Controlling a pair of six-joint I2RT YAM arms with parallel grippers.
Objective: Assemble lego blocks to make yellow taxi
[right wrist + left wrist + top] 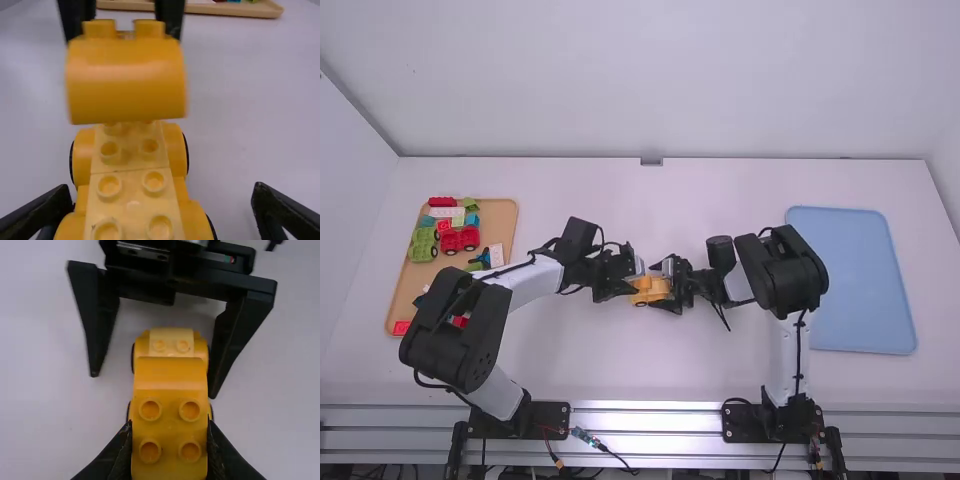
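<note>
In the high view my left gripper [630, 284] and right gripper [670, 284] face each other at a yellow car base [653, 296] near the table's middle. A rounded yellow block [171, 405] with studs is held between my left gripper's fingers [170, 455] in the left wrist view. That block [125, 82] sits over the far end of the studded, wheeled base [134, 195]; whether they touch, I cannot tell. My right gripper [162, 207] stands open around the base, one finger close beside it and the other well apart.
A wooden tray [507, 215] at the left holds red, green, blue and white blocks, partly under the left arm. On the right lies a blue tray [850, 270], its near left part behind the right arm.
</note>
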